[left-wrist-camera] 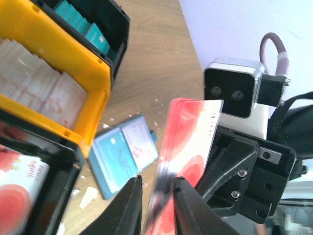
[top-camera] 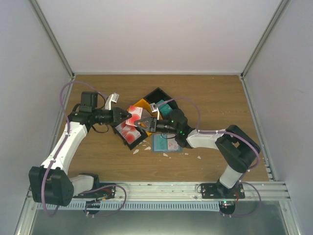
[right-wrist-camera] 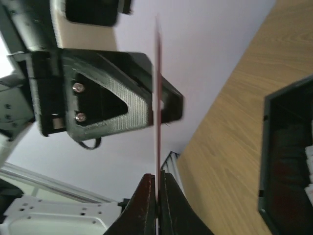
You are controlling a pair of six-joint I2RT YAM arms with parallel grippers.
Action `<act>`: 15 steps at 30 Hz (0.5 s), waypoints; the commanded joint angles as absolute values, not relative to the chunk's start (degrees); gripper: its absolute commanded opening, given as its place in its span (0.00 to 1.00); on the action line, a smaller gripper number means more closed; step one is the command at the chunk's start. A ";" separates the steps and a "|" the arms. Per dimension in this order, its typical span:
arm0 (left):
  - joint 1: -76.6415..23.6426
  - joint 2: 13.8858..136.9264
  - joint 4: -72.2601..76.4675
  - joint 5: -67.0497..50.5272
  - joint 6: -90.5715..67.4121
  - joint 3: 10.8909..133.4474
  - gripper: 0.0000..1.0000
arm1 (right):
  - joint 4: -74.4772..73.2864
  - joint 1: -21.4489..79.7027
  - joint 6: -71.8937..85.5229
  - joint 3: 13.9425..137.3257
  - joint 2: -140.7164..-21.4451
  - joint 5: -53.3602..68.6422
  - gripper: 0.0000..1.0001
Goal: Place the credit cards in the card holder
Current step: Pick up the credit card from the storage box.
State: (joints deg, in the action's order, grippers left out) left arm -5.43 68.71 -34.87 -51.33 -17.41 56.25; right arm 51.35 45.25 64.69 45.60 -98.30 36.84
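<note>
A red and white credit card (top-camera: 134, 116) is held upright in the air between my two grippers, above the bins. My right gripper (top-camera: 140, 123) is shut on its edge; in the right wrist view the card (right-wrist-camera: 157, 98) runs edge-on up from the shut jaws (right-wrist-camera: 157, 175). My left gripper (top-camera: 130, 117) is open, and its fingers (left-wrist-camera: 132, 205) straddle the same card (left-wrist-camera: 193, 142) with a gap on each side. The blue-teal card holder (top-camera: 164, 143) lies open on the table below the right gripper. It also shows in the left wrist view (left-wrist-camera: 122, 154), with cards in it.
A black bin (top-camera: 128, 134) with more red and white cards sits under the grippers. A yellow bin (top-camera: 142, 105) of pale cards and a black bin (top-camera: 161, 100) with a teal stack stand behind. Small white scraps (top-camera: 146, 147) lie on the wood near the holder.
</note>
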 commanded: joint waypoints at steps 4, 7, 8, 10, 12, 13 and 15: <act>-4.01 66.36 -33.76 -53.94 -17.53 55.72 0.34 | 58.67 44.12 66.90 42.52 -93.52 37.64 0.01; -3.16 66.19 -33.90 -54.17 -17.15 55.68 0.35 | 61.41 43.71 68.15 40.67 -93.01 39.00 0.01; -3.02 66.13 -33.99 -54.27 -17.10 55.72 0.35 | 62.38 43.69 68.67 40.22 -92.93 39.47 0.00; -2.87 65.94 -33.89 -54.68 -16.93 55.66 0.35 | 63.83 43.63 69.47 39.49 -93.02 40.30 0.00; -2.87 65.96 -33.61 -55.92 -16.79 55.21 0.33 | 65.17 43.65 70.24 39.01 -93.08 40.87 0.00; -2.86 65.96 -33.46 -56.44 -16.85 54.93 0.32 | 66.08 43.67 70.53 38.88 -93.22 41.18 0.01; -2.88 66.16 -32.73 -58.28 -17.30 54.05 0.32 | 66.12 43.65 70.65 38.97 -93.19 41.59 0.01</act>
